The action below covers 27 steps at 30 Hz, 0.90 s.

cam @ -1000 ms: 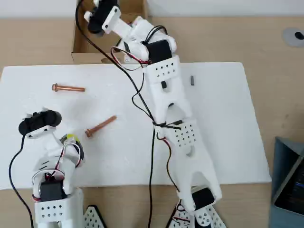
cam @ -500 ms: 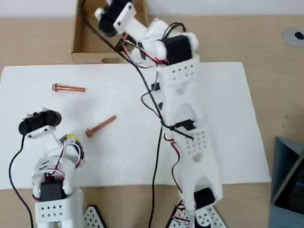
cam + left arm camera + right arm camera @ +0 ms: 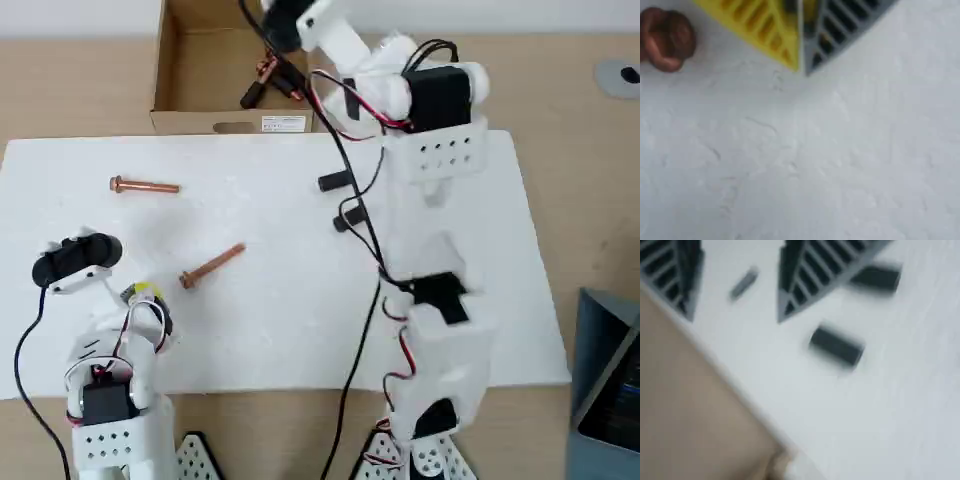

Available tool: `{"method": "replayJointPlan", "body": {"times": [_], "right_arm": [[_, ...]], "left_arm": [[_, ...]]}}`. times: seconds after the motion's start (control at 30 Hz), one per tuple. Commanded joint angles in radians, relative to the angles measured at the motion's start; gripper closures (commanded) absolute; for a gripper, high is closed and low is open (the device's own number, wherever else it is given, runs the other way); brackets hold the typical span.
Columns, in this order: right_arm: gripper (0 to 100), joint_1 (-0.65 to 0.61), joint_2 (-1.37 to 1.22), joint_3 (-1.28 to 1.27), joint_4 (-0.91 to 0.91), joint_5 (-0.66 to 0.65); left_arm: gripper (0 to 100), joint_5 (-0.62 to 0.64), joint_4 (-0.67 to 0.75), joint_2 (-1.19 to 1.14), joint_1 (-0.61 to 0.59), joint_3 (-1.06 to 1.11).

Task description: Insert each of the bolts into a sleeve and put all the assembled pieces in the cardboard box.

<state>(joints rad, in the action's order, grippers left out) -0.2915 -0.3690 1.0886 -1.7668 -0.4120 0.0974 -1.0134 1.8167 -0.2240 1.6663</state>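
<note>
High view: the box (image 3: 160,80) stands on the tan counter (image 3: 80,90) at the far edge of the white mat (image 3: 250,330). Assembled pieces, copper bolts in black sleeves, lie inside the box near its right wall. Two bare bolts lie on the mat's left half: the far bolt (image 3: 145,185) lies nearly level, and the near bolt (image 3: 212,265) lies slanted with its head toward the left arm (image 3: 110,400). Two loose sleeves rest near the mat's middle, the first sleeve (image 3: 335,182) and the second sleeve (image 3: 345,222), close together and just beside the right arm (image 3: 430,300). That arm stretches from the near edge up across the mat, its wrist end over the box's right corner. The left arm stays low at the near left corner, its yellow-tipped left gripper (image 3: 143,293) just beside the near bolt's head. Left wrist view: the left gripper (image 3: 801,67) has its yellow and grey tips pressed together with nothing between them, low over the mat, and the near bolt's head (image 3: 665,40) sits close by but apart. Right wrist view: the right gripper (image 3: 735,315) is spread wide and holds nothing. Beyond its tips lie both sleeves, one (image 3: 837,346) nearer than the other (image 3: 877,277), plus a small grey pin (image 3: 743,284), all on the mat. A tan surface (image 3: 685,415) borders the mat; I cannot tell whether it is box or counter.
</note>
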Motion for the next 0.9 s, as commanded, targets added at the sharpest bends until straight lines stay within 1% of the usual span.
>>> {"method": "replayJointPlan", "body": {"times": [0.0,0.07,0.1,0.23,0.33,0.6,0.67,0.8,0.87], "right_arm": [[86.8,0.041,0.143,-0.249,-0.021,0.002],[86.5,0.054,0.170,-0.354,-0.020,-0.020],[86.5,0.061,0.177,-0.397,-0.020,-0.060],[86.7,0.073,0.179,-0.507,-0.011,-0.310],[86.6,0.070,0.179,-0.587,0.015,-0.451],[86.4,0.070,0.151,-0.728,0.166,-0.608],[86.3,0.070,0.117,-0.728,0.187,-0.638],[80.7,0.071,0.033,-0.677,0.213,-0.713],[80.2,0.070,-0.016,-0.630,0.212,-0.733]], "left_arm": [[100,0.002,0.015,0.007,-0.009,-0.003],[100,0.002,0.015,0.007,-0.009,-0.003],[100,0.002,0.015,0.007,-0.009,-0.003],[100,0.002,0.015,0.007,-0.009,-0.003],[100,0.002,0.015,0.007,-0.009,-0.003],[100,0.002,0.015,0.007,-0.012,-0.003],[100,0.002,0.015,0.007,-0.012,-0.003],[100,0.002,0.014,0.007,-0.014,-0.003],[100,0.002,0.014,0.007,-0.014,-0.003]]}}
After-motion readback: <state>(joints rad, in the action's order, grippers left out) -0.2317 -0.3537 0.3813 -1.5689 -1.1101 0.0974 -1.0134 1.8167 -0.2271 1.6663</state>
